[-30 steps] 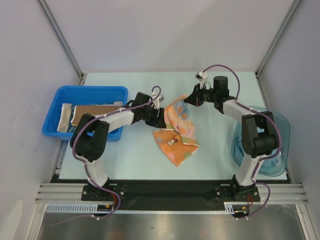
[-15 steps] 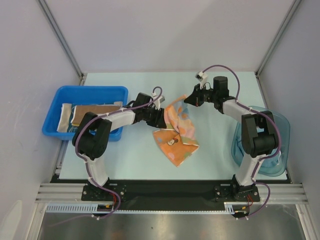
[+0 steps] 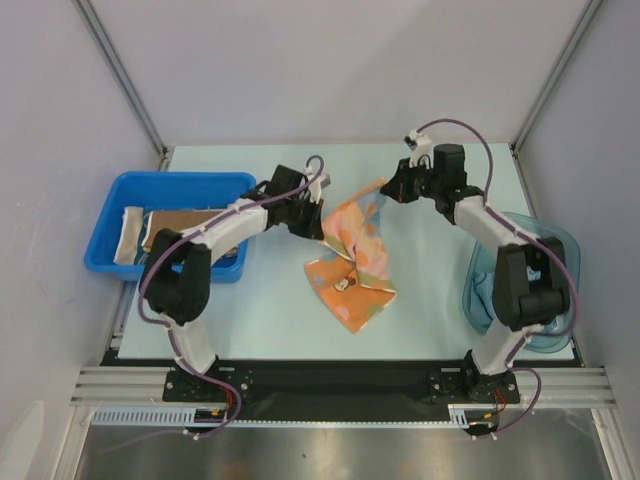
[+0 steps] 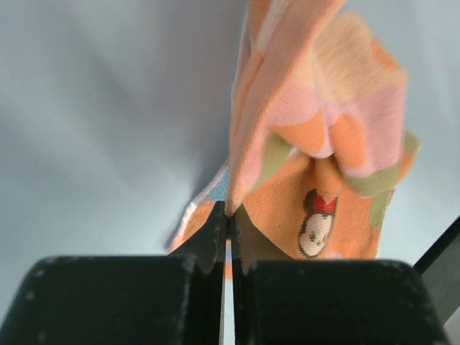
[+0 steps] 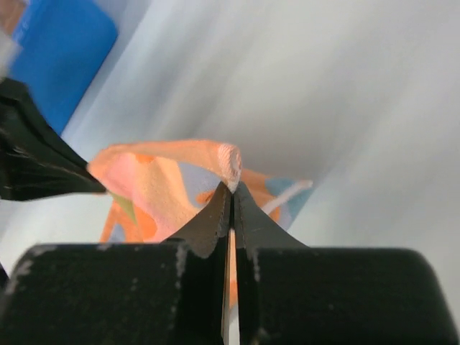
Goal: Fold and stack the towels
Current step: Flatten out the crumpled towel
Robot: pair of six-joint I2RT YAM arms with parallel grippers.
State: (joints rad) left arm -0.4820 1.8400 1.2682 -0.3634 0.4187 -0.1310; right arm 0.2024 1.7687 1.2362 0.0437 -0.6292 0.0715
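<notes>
An orange towel (image 3: 352,262) with pale dots and a small cartoon face hangs between both arms above the pale table, its lower part resting crumpled on the surface. My left gripper (image 3: 322,228) is shut on the towel's left corner (image 4: 248,144). My right gripper (image 3: 385,190) is shut on the right corner (image 5: 228,159); the left gripper's black fingers (image 5: 43,169) show at the left edge of the right wrist view. More folded towels (image 3: 165,226), brown and pale, lie in the blue bin (image 3: 170,185) at the left.
A clear blue tub (image 3: 560,250) sits at the table's right edge, behind the right arm. Grey walls and metal posts enclose the table on three sides. The arm bases stand along the near edge.
The left gripper closed on the towel's left corner. Both grippers rose and moved away from the bases, lifting and spreading the towel's upper edge.
</notes>
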